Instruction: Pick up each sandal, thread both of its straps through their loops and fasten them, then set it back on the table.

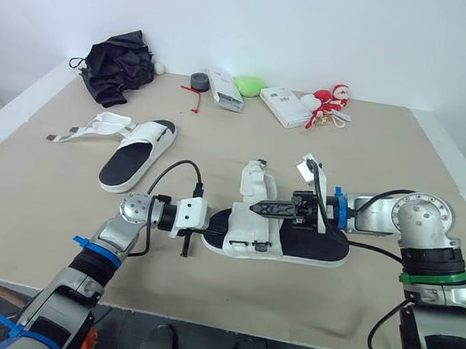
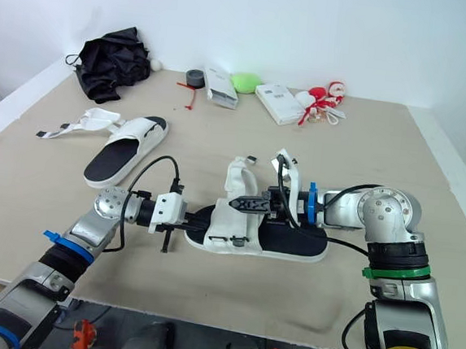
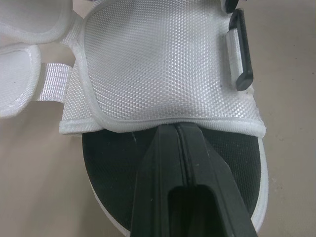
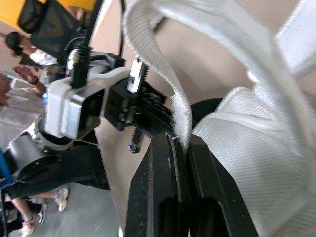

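The near sandal (image 1: 292,243), white mesh upper on a black footbed, lies flat at the table's middle. My left gripper (image 1: 215,223) is at its toe end, fingers shut side by side over the footbed (image 3: 113,168), tips touching the front edge of the mesh upper (image 3: 158,64). A black loop (image 3: 241,54) sits on the upper's side. My right gripper (image 4: 178,140) reaches over the sandal from the heel side, shut on a white hook-and-loop strap (image 4: 163,64) that it holds lifted off the upper. The second sandal (image 1: 136,156) lies to the far left with its straps (image 1: 82,131) spread loose.
Along the back edge lie a black bundled cloth (image 1: 118,70), a tape roll (image 1: 199,81), two white boxes (image 1: 226,90) (image 1: 284,107), a green object (image 1: 250,85) and a red-white toy (image 1: 329,101). People (image 4: 22,54) stand off to the side of the table.
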